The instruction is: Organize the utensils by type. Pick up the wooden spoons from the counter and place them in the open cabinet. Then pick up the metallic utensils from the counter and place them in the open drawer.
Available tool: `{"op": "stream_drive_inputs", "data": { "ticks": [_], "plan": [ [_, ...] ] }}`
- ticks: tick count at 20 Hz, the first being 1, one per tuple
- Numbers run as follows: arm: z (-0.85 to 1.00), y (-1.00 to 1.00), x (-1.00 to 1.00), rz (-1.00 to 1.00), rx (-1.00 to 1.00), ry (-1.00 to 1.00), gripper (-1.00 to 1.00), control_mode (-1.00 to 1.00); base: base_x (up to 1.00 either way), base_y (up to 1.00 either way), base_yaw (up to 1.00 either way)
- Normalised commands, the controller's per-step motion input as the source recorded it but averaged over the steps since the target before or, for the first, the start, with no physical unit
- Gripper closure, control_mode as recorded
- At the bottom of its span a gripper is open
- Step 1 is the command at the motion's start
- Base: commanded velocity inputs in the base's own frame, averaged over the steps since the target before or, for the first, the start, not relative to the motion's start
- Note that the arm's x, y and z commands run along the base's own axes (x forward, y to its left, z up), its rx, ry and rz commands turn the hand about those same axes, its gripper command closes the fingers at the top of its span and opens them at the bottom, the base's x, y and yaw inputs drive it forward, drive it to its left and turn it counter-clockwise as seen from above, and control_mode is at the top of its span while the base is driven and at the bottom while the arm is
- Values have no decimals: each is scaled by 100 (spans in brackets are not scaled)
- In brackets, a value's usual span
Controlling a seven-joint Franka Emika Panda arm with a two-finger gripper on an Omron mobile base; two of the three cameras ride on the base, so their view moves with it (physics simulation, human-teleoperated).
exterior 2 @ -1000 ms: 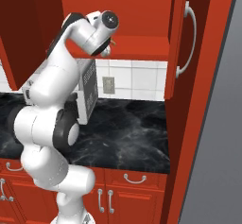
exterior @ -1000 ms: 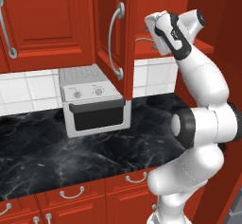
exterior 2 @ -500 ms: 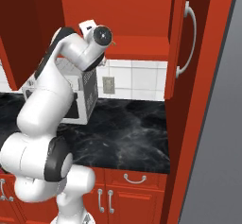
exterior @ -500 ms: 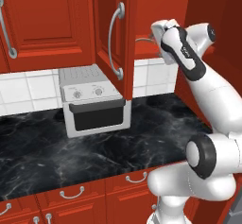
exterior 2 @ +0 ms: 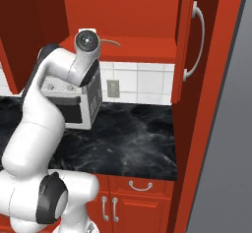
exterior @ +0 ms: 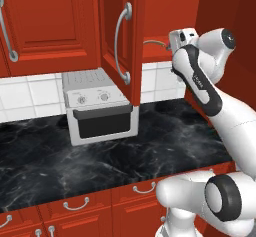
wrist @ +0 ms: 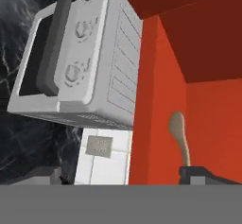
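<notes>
Left of the cabinet stands the oven (exterior: 100,106). A wooden spoon (wrist: 178,135) lies on the cabinet shelf (exterior 2: 142,45); the end effector (exterior: 176,40) is open beside it. Withdraw straight back, clear of the handle.

White toaster oven (exterior: 100,106) with three knobs and dark glass door, set at far side against white tiled wall (exterior: 30,93). Wall outlet (exterior 2: 113,88) right of oven. Closed red cupboard door (exterior: 45,23) with silver handle, upper left.
</notes>
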Motion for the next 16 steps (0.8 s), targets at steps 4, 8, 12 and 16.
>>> {"op": "stream_drive_inputs", "data": {
  "ticks": [4, 8, 12, 16],
  "plan": [
    [-16, -5, -80, -31, 44, 24, -100, -100, 0, 0, 0],
    [-31, -6, -86, -48, 42, 12, -100, -100, 0, 0, 0],
    [-47, 0, -71, -77, 22, 0, -100, -100, 0, 0, 0],
    [-68, 0, -50, -83, 22, 10, -100, -100, 0, 0, 0]
  ]
}}
